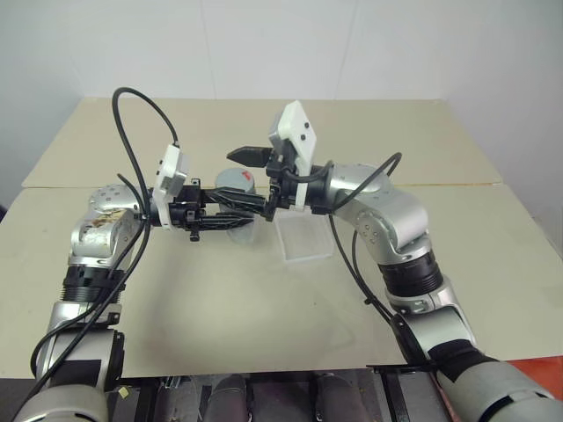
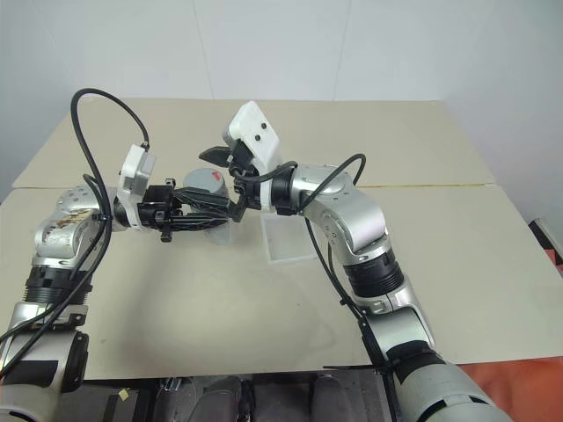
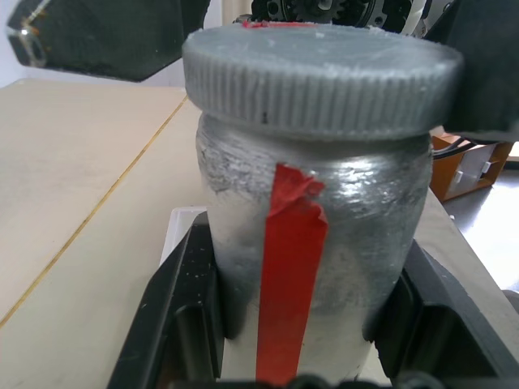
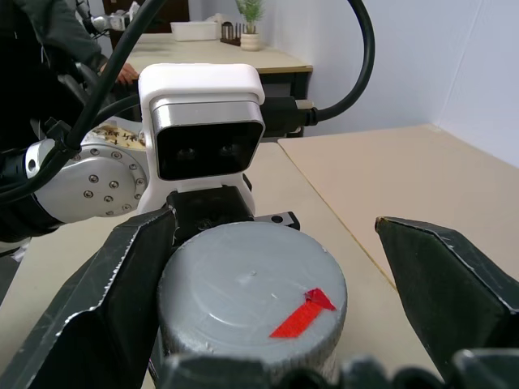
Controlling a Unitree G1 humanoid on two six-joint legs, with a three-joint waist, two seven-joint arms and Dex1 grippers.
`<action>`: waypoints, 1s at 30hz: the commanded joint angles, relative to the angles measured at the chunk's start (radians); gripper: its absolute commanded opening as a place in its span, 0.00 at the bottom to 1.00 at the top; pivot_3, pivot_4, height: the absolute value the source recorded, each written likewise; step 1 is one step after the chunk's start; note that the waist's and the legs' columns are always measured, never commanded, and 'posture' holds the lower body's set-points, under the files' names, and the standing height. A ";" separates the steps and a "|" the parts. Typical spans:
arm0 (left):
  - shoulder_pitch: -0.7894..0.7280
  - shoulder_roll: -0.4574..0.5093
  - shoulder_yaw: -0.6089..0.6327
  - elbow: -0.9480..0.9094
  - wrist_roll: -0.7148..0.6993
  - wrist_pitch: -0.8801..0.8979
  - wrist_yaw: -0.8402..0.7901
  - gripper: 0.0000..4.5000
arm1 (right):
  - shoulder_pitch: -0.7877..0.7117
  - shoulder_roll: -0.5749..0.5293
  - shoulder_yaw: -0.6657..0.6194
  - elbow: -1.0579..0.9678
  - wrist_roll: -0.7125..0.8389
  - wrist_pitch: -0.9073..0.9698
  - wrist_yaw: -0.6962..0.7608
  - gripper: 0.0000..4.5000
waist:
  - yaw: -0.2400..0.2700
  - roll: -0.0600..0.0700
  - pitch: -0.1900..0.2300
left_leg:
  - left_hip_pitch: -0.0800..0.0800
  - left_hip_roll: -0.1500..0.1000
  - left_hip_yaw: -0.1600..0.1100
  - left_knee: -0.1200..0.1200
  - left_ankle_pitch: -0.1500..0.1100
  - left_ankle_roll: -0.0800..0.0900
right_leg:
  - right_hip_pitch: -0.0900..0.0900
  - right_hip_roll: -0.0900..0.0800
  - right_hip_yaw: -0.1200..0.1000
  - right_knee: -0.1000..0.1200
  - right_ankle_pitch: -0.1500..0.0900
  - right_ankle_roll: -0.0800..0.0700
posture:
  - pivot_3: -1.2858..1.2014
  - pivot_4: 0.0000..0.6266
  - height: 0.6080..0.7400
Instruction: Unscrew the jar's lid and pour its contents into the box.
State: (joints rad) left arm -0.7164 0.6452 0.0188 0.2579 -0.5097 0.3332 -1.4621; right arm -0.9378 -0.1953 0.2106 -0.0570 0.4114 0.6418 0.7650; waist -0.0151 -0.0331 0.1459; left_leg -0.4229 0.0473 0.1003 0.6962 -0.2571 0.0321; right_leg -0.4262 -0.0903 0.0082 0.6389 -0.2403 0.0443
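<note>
Above the beige tabletop (image 1: pixel 220 299), my left fingers (image 3: pixel 182 316) pinch the jar (image 3: pixel 312 235). My right fingers (image 4: pixel 105 292) stand spread around its lid (image 4: pixel 251 296)

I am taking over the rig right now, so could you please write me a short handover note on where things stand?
Left pincer: shut on the small silver-grey jar with a red stripe, held above the table.
Right pincer: open, one finger on each side of the grey ribbed screw lid, not gripping.
Shallow clear plastic box: on the table beside the jar.
Done: jar lifted. Left: unscrew lid, pour.
</note>
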 commanded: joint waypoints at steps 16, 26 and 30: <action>0.001 0.039 0.027 -0.018 -0.019 -0.001 -0.020 0.43 | 0.058 -0.097 -0.071 -0.101 0.046 0.019 -0.010 0.99 | 0.001 0.000 0.000 | 0.000 0.000 0.000 0.000 0.000 0.001 | 0.000 0.000 0.000 0.000 0.000 0.000 | 0.52 0.24 1.00; 0.011 0.048 0.030 -0.031 -0.025 0.007 -0.022 0.43 | 0.087 -0.138 -0.099 -0.137 0.074 0.029 -0.014 0.99 | 0.001 0.000 0.000 | 0.000 0.000 0.000 0.000 -0.001 0.001 | 0.000 0.000 0.000 0.000 0.000 0.000 | 0.52 0.24 1.00; 0.014 0.051 0.031 -0.035 -0.027 0.011 -0.024 0.43 | 0.093 -0.148 -0.110 -0.137 0.078 0.034 -0.019 0.99 | 0.001 0.000 0.000 | 0.000 0.000 0.000 0.000 -0.001 0.001 | 0.000 0.000 0.000 0.000 0.000 0.000 | 0.52 0.24 1.00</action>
State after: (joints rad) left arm -0.6983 0.6863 0.0268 0.2556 -0.5148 0.3471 -1.4717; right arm -0.8388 -0.3395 0.1372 -0.1668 0.4772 0.6793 0.7555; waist -0.0143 -0.0331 0.1459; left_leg -0.4229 0.0473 0.1003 0.6962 -0.2580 0.0337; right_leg -0.4262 -0.0904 0.0083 0.6389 -0.2403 0.0443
